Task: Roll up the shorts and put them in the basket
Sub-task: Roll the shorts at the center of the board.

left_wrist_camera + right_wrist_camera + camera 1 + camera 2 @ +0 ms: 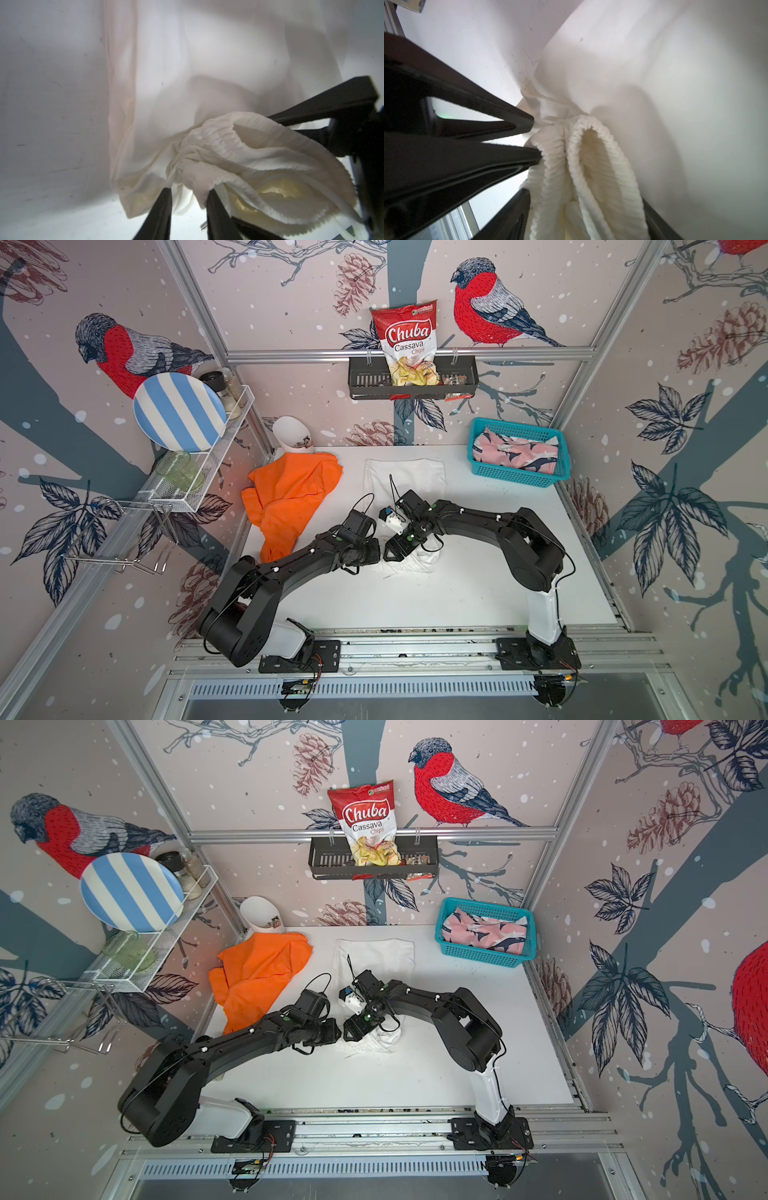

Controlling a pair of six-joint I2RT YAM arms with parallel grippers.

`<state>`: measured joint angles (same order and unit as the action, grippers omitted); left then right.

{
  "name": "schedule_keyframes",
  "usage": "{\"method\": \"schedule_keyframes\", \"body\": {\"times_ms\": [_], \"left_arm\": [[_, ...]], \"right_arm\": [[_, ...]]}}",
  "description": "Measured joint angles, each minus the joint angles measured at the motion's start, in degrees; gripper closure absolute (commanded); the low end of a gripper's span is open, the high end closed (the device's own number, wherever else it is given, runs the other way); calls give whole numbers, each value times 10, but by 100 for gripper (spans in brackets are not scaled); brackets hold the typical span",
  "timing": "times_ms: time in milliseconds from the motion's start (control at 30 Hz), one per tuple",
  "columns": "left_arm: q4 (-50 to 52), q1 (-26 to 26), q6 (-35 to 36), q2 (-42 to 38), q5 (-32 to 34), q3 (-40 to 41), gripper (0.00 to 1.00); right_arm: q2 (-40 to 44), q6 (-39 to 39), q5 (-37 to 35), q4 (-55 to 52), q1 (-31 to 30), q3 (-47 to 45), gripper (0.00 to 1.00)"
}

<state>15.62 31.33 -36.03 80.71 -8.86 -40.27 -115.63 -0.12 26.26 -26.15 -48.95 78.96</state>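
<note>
The white shorts (405, 472) lie flat in the middle of the table, their gathered waistband (415, 565) bunched at the near end under both wrists. My left gripper (190, 199) is shut on a fold of that waistband. My right gripper (589, 207) stands open, its fingers (523, 209) wide apart on either side of the ribbed waistband (591, 166). The two grippers meet tip to tip over the bunch. The orange shorts (291, 493) lie crumpled at the left of the table. The pink printed shorts (515, 452) sit rolled in the teal basket (519, 482).
A white cup (291, 438) leans at the back left corner by the orange shorts. On the left wall a wire rack (208, 485) holds a striped plate (178, 410) and a green glass (178, 472). A chips bag (409, 344) stands in the black shelf on the back wall.
</note>
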Motion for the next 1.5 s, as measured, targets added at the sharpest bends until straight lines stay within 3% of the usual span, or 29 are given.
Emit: {"method": "schedule_keyframes", "body": {"times_ms": [267,467,600,767,800,867,967,1100,1133,1333,1500], "left_arm": [[-4,0,-1,-4,0,8,68],[-4,0,-2,-10,1,9,68],[-4,0,-2,-13,1,9,68],[-3,0,-11,-16,1,6,68],[-3,0,-11,-16,1,4,68],[-3,0,-11,-16,2,0,68],[-2,0,-11,-17,4,-4,68],[11,-1,-11,-21,7,-7,68],[15,-1,-11,-23,10,-7,68],[29,-1,-15,-65,19,-8,67],[32,-2,-17,-95,29,-2,66]], "right_arm": [[93,30,-104,27,-1,-31,17],[90,1,-86,36,-20,-34,6],[56,-12,-76,35,-26,-34,7],[46,-14,-76,38,-39,-42,25],[46,-14,-76,42,-40,-46,37],[46,-14,-86,46,-46,-52,49],[48,-12,-112,47,-66,-55,58],[49,-7,-143,44,-82,-52,95],[49,-3,-145,42,-84,-50,100],[63,21,-97,39,-78,-47,100],[53,57,45,68,-45,-60,100]]}}
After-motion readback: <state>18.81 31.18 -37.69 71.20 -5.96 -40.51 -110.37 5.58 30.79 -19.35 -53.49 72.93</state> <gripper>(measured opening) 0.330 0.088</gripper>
